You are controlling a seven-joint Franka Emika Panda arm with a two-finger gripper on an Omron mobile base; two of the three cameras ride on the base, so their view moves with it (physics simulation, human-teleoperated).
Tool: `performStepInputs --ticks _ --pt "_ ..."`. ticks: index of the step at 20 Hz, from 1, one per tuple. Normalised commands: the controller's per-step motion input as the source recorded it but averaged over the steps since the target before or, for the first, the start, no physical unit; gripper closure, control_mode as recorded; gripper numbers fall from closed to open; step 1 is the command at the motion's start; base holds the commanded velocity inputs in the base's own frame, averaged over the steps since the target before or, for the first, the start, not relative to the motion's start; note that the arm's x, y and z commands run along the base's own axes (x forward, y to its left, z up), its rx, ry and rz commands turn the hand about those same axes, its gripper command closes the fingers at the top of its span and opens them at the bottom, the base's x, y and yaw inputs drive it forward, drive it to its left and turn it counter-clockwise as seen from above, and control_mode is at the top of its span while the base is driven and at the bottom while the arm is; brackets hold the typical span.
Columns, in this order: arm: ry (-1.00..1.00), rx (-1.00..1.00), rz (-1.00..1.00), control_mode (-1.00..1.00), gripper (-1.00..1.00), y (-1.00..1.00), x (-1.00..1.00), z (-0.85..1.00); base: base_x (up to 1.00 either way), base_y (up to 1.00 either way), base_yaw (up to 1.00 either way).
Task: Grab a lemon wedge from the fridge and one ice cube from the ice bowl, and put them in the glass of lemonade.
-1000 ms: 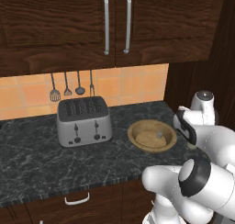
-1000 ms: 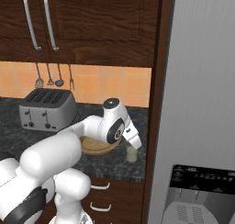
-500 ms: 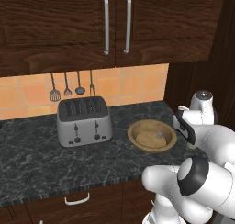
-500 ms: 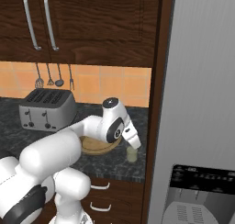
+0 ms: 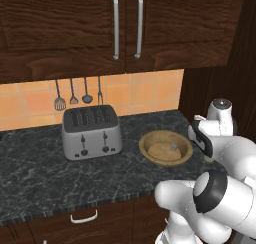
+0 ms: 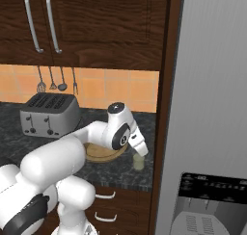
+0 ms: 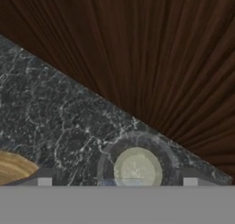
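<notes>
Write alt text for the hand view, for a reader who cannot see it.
Looking straight down, the open gripper hangs over the glass of lemonade, its two fingertips spread to either side of the round rim. The glass stands on a dark marbled counter beside a dark wooden panel, with the edge of the ice bowl at lower left.

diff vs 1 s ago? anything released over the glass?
The pincer now stands open right above the glass of lemonade; what it let go cannot be made out. The arm has not visibly shifted. Unchanged: the ice bowl with one ice cube in it, the toaster, the fridge shut.
</notes>
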Motion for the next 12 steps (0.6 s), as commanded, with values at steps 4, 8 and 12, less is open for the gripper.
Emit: performStepInputs --ticks 4,8,12 --pt "-0.02 0.0 0.0 -1.0 -1.0 0.0 0.0 0.0 0.0 0.0 0.0" --pt "-0.03 0.02 0.0 -1.0 -1.0 0.0 -0.17 0.01 0.0 0.0 0.0" --pt "-0.04 0.02 0.0 -1.0 -1.0 -0.01 -0.38 0.01 0.0 0.0 0.0"
